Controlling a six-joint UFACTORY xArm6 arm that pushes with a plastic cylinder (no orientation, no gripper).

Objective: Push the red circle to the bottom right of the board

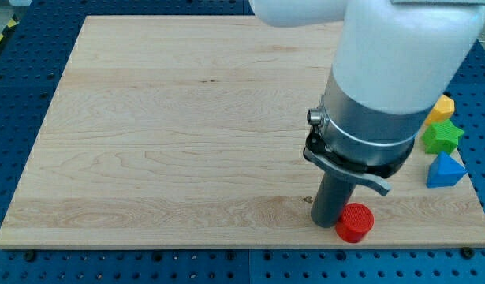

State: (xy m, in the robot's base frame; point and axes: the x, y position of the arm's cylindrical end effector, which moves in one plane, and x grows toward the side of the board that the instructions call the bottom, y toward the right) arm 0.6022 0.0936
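Near the desk (187,118) front edge, right of centre: red circle (355,222) sits touching my tip (327,223) on its right side, so the push runs right toward the near-right corner; no gripper fitted, just a rod.
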